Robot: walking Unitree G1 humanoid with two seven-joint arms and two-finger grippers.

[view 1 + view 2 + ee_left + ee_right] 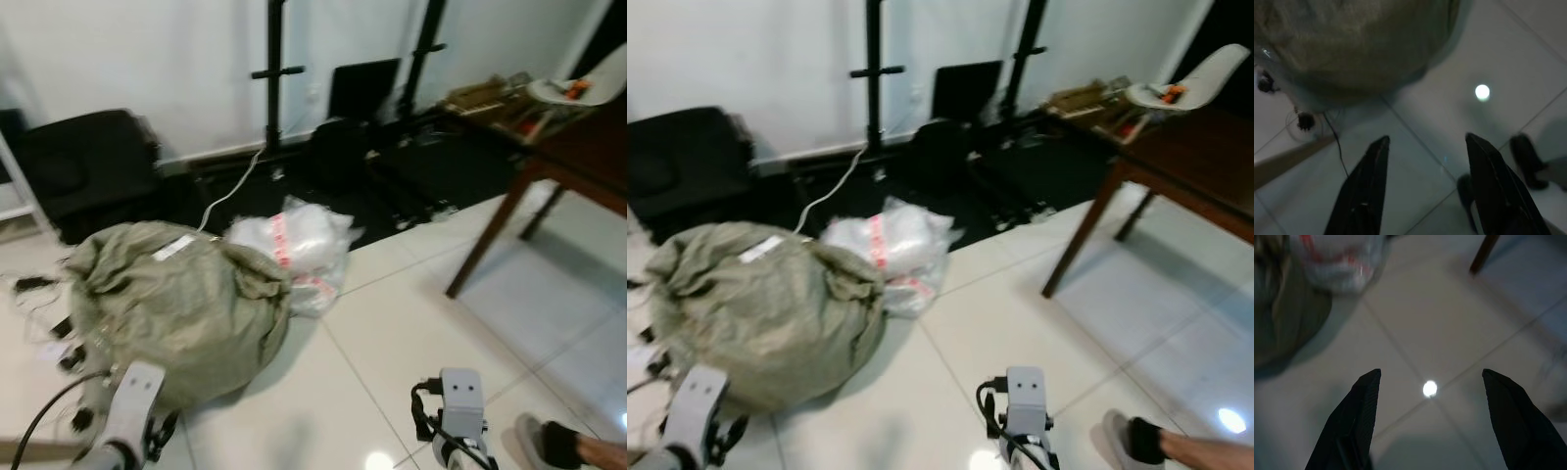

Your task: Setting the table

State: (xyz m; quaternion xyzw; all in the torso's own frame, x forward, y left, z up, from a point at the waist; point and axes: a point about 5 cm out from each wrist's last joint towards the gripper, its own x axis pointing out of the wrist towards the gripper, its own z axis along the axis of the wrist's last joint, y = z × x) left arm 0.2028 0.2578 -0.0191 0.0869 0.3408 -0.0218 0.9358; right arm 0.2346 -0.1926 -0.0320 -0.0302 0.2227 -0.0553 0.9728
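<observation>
A dark wooden table point(588, 157) stands at the far right, one leg point(485, 245) on the white tiles, with a white chair point(578, 86) behind it. My left gripper point(1425, 147) hangs low over the floor, open and empty, beside a big olive sack point(1352, 44). My right gripper point(1432, 377) is open too, with nothing between its fingers, over bare tiles. Both silver wrists show at the bottom of the head views, the left wrist point(132, 397) and the right wrist point(458, 406).
The olive sack point(176, 304) and a clear plastic bag point(299, 245) lie on the floor ahead left. Black cases, stands and cables line the back wall point(362, 88). A person's foot in a dark slipper point(558, 446) is at the bottom right.
</observation>
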